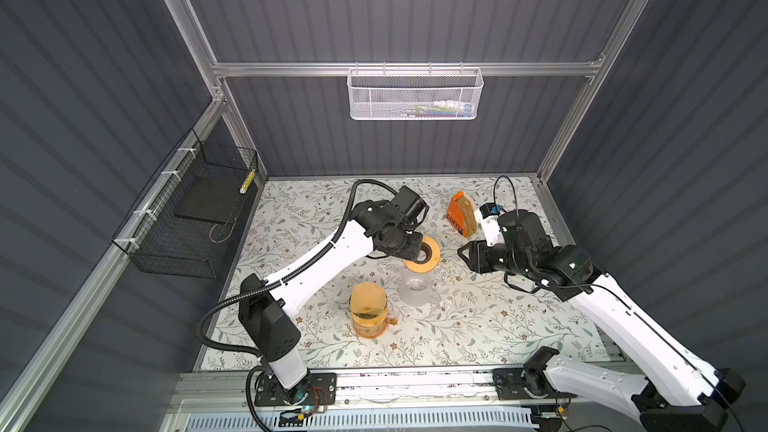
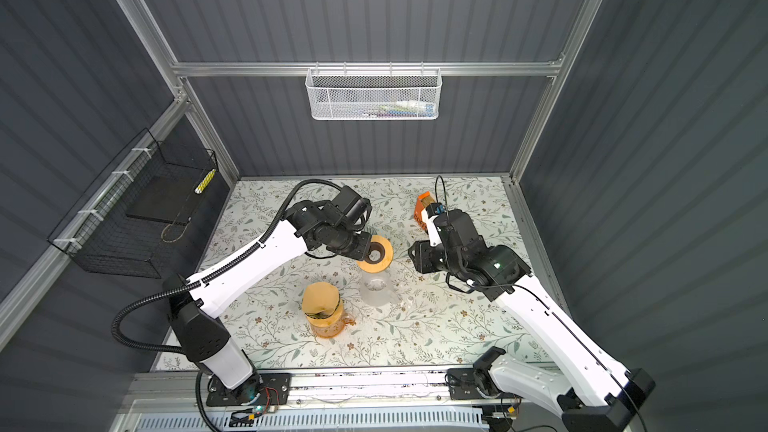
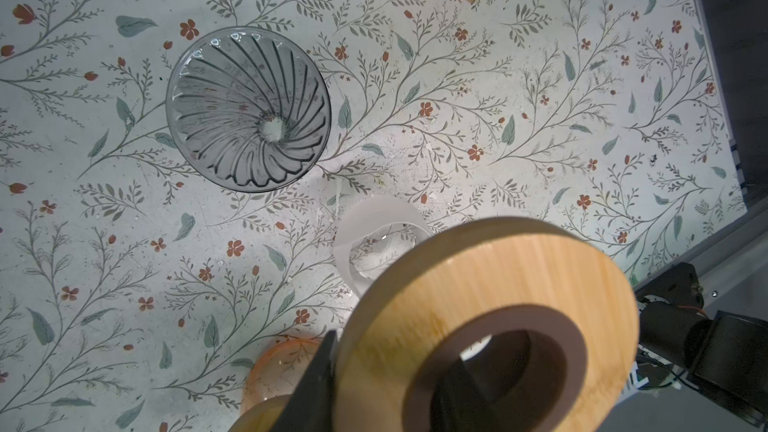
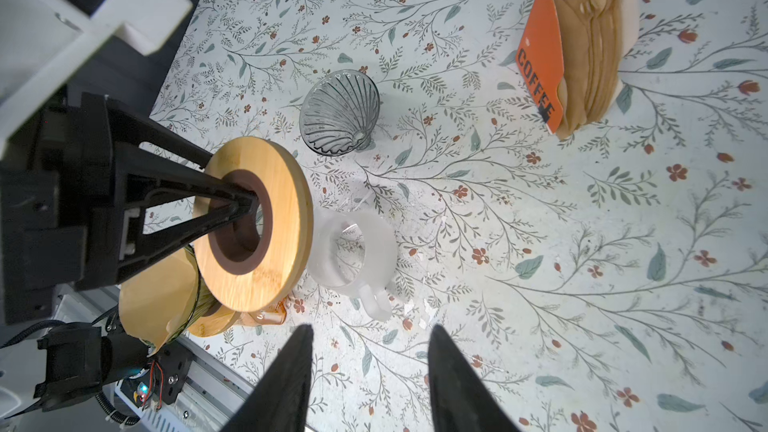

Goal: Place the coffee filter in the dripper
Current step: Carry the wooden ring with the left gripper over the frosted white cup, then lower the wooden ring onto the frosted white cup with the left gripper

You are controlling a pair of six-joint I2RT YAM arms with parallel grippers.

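My left gripper (image 4: 246, 203) clamps the wooden ring (image 4: 286, 201), apparently through its hole; my right gripper (image 4: 370, 330) gapes empty, glass dripper (image 4: 340, 112) ahead.

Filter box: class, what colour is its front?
The box is orange with black lettering, clearest in the right wrist view.

Two arms (image 1: 320, 255) (image 1: 636, 322), two baskets (image 1: 413, 95) (image 1: 187, 218), two jugs (image 1: 415, 290) (image 1: 372, 326), one bare dripper (image 3: 249, 110), one held wooden ring (image 3: 498, 276), one filter pack (image 4: 540, 56).

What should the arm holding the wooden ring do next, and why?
Probably lower the wooden ring onto the frosted jug: the left fingers hold it tilted in the air close by the jug's open mouth, and the glass dripper on the table likely needs that seat first.
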